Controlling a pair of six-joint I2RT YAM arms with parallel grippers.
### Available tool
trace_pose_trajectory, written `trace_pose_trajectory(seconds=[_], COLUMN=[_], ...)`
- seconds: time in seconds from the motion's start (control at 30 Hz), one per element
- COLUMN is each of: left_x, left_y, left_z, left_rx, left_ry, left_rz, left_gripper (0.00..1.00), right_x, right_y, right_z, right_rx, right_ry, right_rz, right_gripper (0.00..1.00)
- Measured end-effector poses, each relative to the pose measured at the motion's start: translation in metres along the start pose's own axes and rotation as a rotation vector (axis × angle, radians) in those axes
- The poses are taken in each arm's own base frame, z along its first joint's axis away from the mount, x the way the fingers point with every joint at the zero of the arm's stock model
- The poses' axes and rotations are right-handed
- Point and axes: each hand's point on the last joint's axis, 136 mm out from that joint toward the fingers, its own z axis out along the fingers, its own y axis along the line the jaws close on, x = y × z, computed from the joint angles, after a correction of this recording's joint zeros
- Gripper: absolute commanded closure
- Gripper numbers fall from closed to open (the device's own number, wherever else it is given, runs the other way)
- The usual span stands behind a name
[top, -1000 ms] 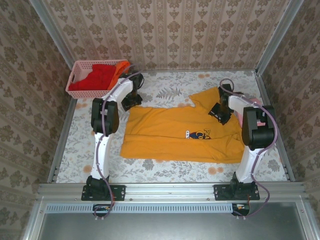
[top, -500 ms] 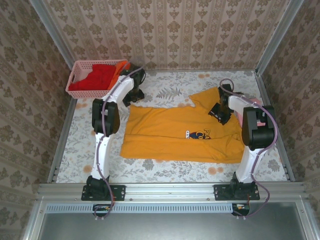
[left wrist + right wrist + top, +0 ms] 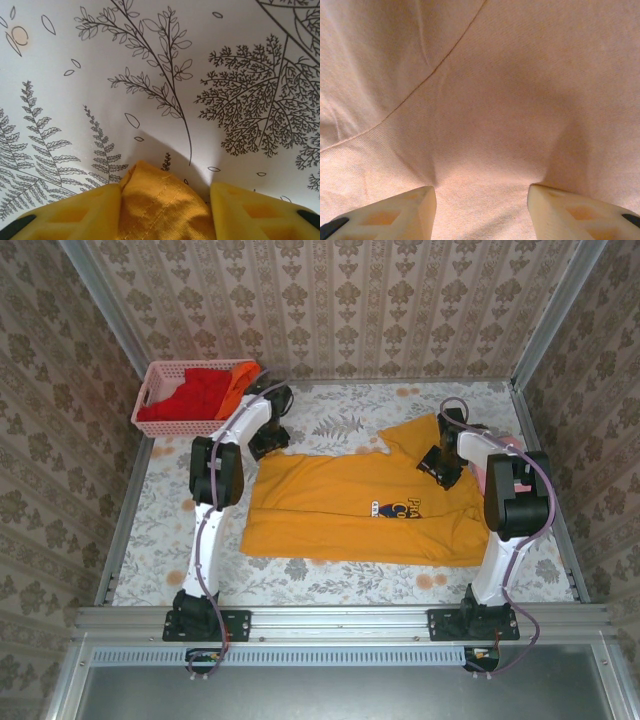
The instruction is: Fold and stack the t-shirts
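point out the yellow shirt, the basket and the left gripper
yellow shirt (image 3: 340,505), top view, middle of its body
basket (image 3: 145,395), top view, its left end wall
left gripper (image 3: 165,195), left wrist view, midway between its fingertips

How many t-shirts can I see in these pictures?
4: the golden-yellow t-shirt spread on the table, the red t-shirt and the orange t-shirt in the pink basket, the pale pink t-shirt at the table's right edge. Others may be hidden.
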Motion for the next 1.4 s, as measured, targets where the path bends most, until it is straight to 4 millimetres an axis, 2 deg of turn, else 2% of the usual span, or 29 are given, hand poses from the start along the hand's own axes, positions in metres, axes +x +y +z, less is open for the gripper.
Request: trace_pose_trajectory(seconds=[0.13, 0.33, 0.43, 0.57, 0.73, 0.83, 0.93, 1.07, 1.27, 1.33, 1.4], left_x=[0.001, 0.001, 0.0, 0.0, 0.0, -0.001, -0.001, -0.003, -0.003, -0.003, -0.003], left_y=[0.0, -0.003, -0.002, -0.002, -0.003, -0.005, -0.008, -0.009, -0.011, -0.011, -0.011], left_z=[0.001, 0.004, 0.003, 0.002, 0.002, 0.001, 0.001, 0.001, 0.001, 0.001, 0.001], left_rx=[0.001, 0.015, 0.015, 0.021, 0.032, 0.044, 0.056, 0.071, 0.083, 0.083, 0.084], left_ry=[0.005, 0.009, 0.011, 0.009, 0.009, 0.009, 0.008, 0.01, 0.017, 0.018, 0.019], left_rz=[-0.01, -0.022, -0.026, -0.021, -0.016, -0.011, -0.007, -0.01, -0.012, -0.012, -0.012], left_gripper=[0.66, 0.92, 1.0, 1.0, 1.0, 1.0, 1.0, 1.0, 1.0, 1.0, 1.0], right_x=[-0.002, -0.004, -0.012, -0.038, -0.089, -0.116, -0.133, -0.141, -0.139, -0.138, -0.134], right_y=[0.003, 0.006, 0.013, 0.025, 0.046, 0.049, 0.046, 0.041, 0.039, 0.039, 0.037], right_z=[-0.001, -0.004, -0.01, -0.028, -0.051, -0.049, -0.038, -0.022, -0.003, 0.002, 0.005], right_rx=[-0.004, -0.005, -0.016, -0.025, -0.041, -0.021, 0.015, 0.052, 0.072, 0.072, 0.075], right_ry=[0.004, 0.006, -0.018, -0.099, -0.224, -0.26, -0.254, -0.212, -0.143, -0.127, -0.108], right_rz=[0.0, -0.005, -0.027, -0.075, -0.178, -0.242, -0.297, -0.356, -0.405, -0.404, -0.404], right_gripper=[0.46, 0.46, 0.45, 0.43, 0.41, 0.41, 0.42, 0.45, 0.54, 0.54, 0.5])
